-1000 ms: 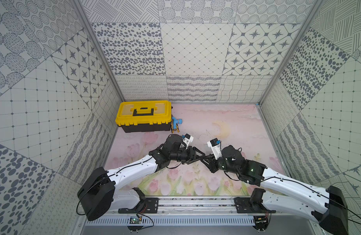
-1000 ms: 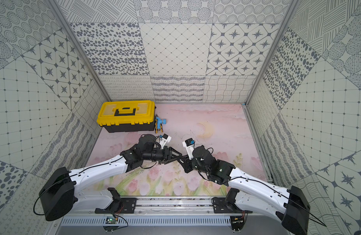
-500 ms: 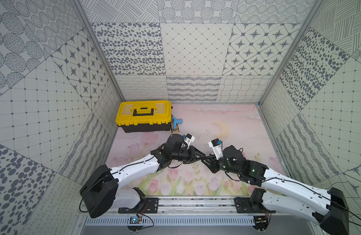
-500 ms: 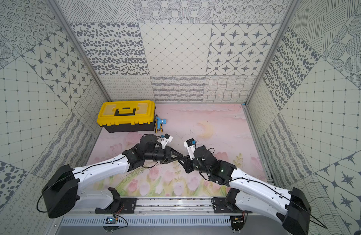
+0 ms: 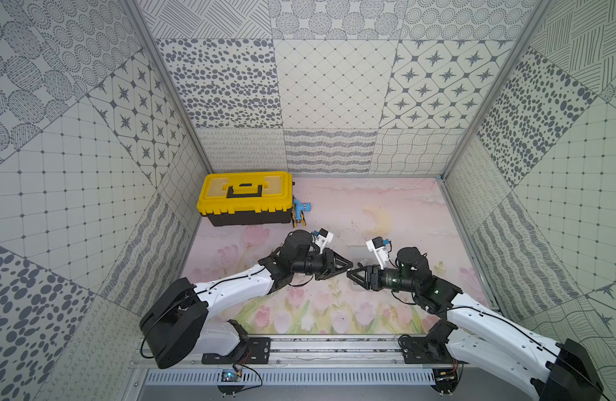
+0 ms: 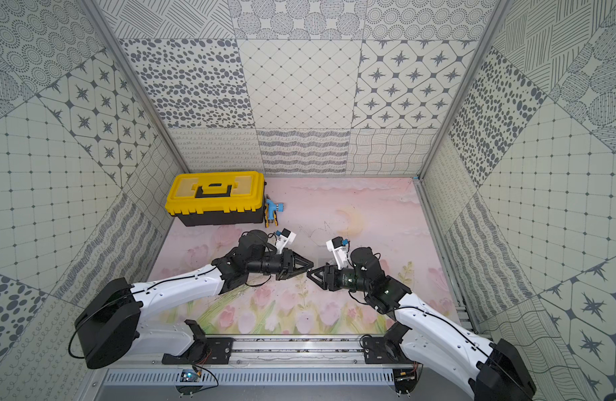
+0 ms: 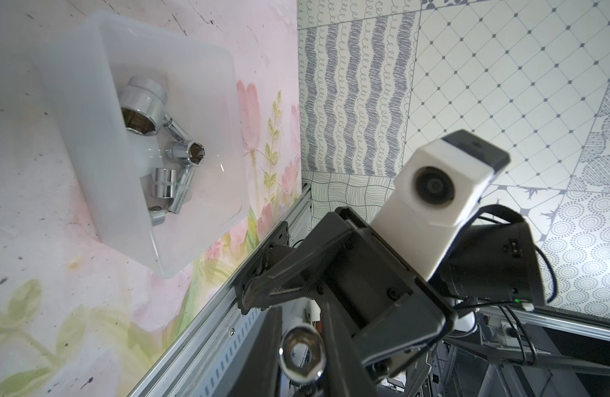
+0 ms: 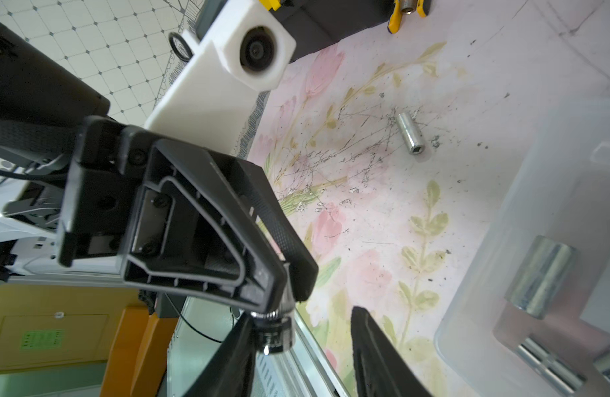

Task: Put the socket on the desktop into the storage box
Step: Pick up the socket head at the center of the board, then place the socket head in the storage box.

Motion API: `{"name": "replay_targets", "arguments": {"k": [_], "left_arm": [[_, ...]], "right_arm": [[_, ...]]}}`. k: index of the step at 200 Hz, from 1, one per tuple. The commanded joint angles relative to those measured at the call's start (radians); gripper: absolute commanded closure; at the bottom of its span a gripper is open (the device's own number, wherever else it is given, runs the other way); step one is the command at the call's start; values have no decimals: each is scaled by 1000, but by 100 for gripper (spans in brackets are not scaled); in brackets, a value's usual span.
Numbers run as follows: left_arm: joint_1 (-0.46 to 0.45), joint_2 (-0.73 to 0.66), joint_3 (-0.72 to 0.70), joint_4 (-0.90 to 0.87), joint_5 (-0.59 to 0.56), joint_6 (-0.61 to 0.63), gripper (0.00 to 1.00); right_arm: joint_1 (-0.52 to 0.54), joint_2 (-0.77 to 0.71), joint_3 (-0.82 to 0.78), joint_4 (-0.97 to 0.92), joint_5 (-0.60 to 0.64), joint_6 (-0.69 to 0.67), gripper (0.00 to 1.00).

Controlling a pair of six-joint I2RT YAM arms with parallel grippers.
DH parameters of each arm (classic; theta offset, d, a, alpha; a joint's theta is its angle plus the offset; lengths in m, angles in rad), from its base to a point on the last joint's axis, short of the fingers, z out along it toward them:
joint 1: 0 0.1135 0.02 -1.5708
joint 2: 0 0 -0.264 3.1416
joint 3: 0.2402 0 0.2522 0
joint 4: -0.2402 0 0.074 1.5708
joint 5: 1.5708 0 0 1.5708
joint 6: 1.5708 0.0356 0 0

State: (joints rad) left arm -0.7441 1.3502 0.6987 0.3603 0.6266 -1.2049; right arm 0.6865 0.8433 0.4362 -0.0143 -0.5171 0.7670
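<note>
The left pincer (image 8: 290,295) is clenched on a chrome socket (image 7: 302,354), tip to tip with the right pincer (image 8: 302,319). The right pincer's jaws stand apart on either side of it, released as far as the right wrist view shows. So this socket hangs in the air, not yet boxed. Just beneath and beside the meeting tips lies the storage box (image 7: 200,86), clear and shallow. It already holds several chrome sockets: a big one (image 7: 142,110), a middling one (image 7: 186,154) and slimmer ones lying across each other. Beyond the pincers, outside the box on the mat (image 8: 365,223), a loose socket (image 8: 410,134) lies on its side. Farthest off stands the yellow-lidded toolbox (image 5: 246,198), shut. I judge the task well along — two sockets are left.
</note>
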Motion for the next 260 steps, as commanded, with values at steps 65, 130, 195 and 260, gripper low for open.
{"name": "replay_targets", "arguments": {"k": [65,130,195,260], "left_arm": [[3,21,-18,213,91,-68,100],[9,-47,25,-60,-3,111,77],[9,-188,106,-472,-322,363,41],[15,-221,140,-641,-507,417,45]], "right_arm": [[-26,33,29,109,-94,42,76],[-28,-21,77,-107,51,-30,100],[-4,-89,256,-569,406,-156,100],[40,54,407,-876,724,-131,100]]}}
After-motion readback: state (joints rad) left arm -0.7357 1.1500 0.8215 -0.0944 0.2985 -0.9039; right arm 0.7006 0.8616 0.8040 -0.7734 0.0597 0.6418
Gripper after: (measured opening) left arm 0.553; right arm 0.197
